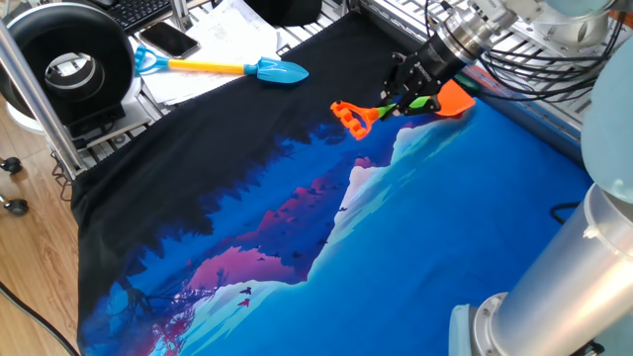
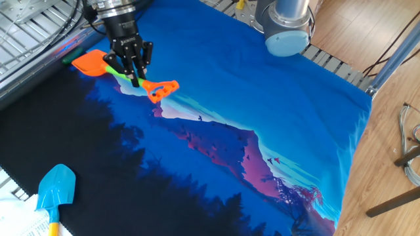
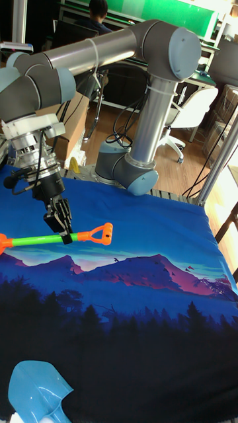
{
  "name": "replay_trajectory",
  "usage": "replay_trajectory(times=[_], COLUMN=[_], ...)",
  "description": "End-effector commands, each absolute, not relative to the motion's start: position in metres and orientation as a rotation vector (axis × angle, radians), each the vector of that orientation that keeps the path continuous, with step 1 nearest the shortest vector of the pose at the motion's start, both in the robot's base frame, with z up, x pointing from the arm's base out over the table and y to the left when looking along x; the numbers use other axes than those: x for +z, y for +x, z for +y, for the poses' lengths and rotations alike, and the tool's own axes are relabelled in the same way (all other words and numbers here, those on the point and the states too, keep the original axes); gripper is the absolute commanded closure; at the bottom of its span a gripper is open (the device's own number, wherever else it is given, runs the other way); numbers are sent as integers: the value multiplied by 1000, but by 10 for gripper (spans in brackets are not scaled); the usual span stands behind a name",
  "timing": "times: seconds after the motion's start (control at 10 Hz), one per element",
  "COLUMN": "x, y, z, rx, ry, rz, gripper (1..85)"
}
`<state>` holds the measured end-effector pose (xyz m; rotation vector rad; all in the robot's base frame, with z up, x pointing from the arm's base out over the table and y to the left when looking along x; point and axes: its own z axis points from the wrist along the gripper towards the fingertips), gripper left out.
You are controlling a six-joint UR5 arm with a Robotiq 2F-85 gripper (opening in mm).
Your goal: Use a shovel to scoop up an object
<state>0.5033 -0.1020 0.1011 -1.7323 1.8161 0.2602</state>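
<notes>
My gripper (image 2: 134, 78) is shut on the lime-green shaft of the shovel (image 2: 125, 74), fingers pointing down. In the tall fixed view the gripper (image 3: 65, 235) holds the shovel (image 3: 33, 239) about level, just above the blue cloth. The orange blade (image 2: 88, 62) points at the cloth's far edge, and the orange D-handle (image 2: 164, 88) trails toward the cloth's middle. The object, a small green lump (image 2: 67, 58), shows at the blade's tip; I cannot tell whether they touch. In one fixed view the gripper (image 1: 410, 96) sits between handle (image 1: 351, 116) and blade (image 1: 455, 98).
A blue-bladed, yellow-shafted toy shovel (image 1: 237, 68) lies on the black part of the cloth near papers and a phone (image 1: 168, 40). Metal rails (image 2: 33, 26) and cables run just past the orange blade. The arm's base (image 2: 287, 29) stands at the cloth's other side.
</notes>
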Motion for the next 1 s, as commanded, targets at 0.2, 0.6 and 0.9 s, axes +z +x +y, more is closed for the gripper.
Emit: replay_trajectory(times=[0.2,0.6,0.9], x=[101,105,108], y=[502,502,498], z=[-114,-100,-99], rx=[228,275,308], ry=[-1777,-1805,-1792], rz=[1760,1648,1646], gripper=[833,837,837])
